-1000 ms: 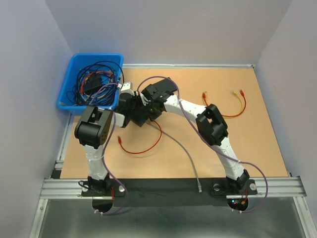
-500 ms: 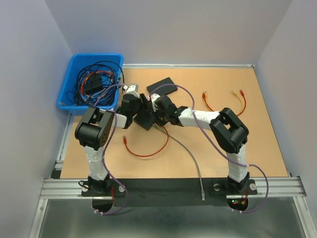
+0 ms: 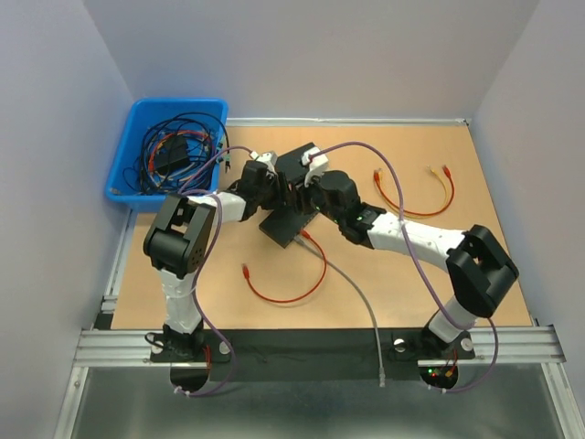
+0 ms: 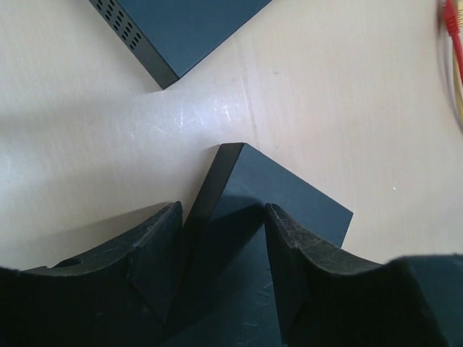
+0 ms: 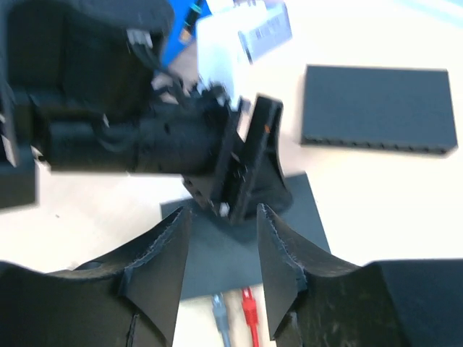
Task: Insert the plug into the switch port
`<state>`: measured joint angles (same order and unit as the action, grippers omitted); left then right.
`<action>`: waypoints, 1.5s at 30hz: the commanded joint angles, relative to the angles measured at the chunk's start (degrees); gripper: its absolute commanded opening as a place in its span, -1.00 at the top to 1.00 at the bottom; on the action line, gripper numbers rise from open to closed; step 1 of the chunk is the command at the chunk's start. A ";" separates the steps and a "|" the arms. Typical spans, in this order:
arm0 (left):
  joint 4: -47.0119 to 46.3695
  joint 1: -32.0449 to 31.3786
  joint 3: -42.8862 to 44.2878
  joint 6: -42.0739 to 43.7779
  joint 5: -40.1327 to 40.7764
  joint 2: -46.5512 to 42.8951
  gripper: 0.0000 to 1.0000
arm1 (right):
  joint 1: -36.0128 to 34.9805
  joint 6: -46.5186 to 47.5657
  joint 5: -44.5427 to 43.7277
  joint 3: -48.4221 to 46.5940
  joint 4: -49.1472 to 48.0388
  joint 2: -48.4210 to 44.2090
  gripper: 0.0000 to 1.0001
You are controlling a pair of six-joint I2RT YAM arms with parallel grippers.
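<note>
Up top, counting two switches on the worktop (image 3: 475, 256): near switch (image 3: 279, 229) set cornerwise under both wrists, far switch (image 3: 294, 165) just behind, long axis slanting up-right. Four loose cables: grey cable (image 3: 359, 293), red cable (image 3: 246, 270) in front, second red cable (image 3: 378, 174) and yellow cable (image 3: 441, 183) off right.

Left wrist: left fingers (image 4: 155, 253) spread open astride a corner of the near switch.

Right wrist: right fingers (image 5: 159, 267) parted, holding nothing; grey plug (image 5: 220, 316) and red plug (image 5: 249, 312) side by side at the near switch's edge, pointing at it, long axes running back toward the camera. Cannot tell whether seated.
</note>
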<state>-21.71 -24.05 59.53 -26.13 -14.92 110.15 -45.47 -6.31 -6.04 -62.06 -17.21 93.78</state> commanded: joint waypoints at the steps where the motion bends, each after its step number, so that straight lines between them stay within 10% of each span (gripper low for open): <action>1: 15.01 -0.38 5.32 3.54 4.36 -2.65 -0.22 | 0.56 -2.21 -4.76 3.43 -1.34 -3.50 0.04; 13: 32.78 -0.12 17.74 3.37 14.20 -9.59 -0.27 | 7.32 -7.67 -5.48 8.55 3.14 -9.41 -0.34; 28: 31.30 -8.81 -21.10 -15.86 20.63 -45.19 -0.27 | 14.18 -12.24 10.70 -3.50 11.41 8.08 -0.37; 45: 12.14 -8.82 -25.52 -18.00 18.70 -32.73 -0.27 | 14.19 -14.17 16.50 -8.43 11.32 19.95 -0.35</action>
<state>-5.52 -33.17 31.38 -44.25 3.27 74.37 -31.11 -19.81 8.49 -68.64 -4.89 112.64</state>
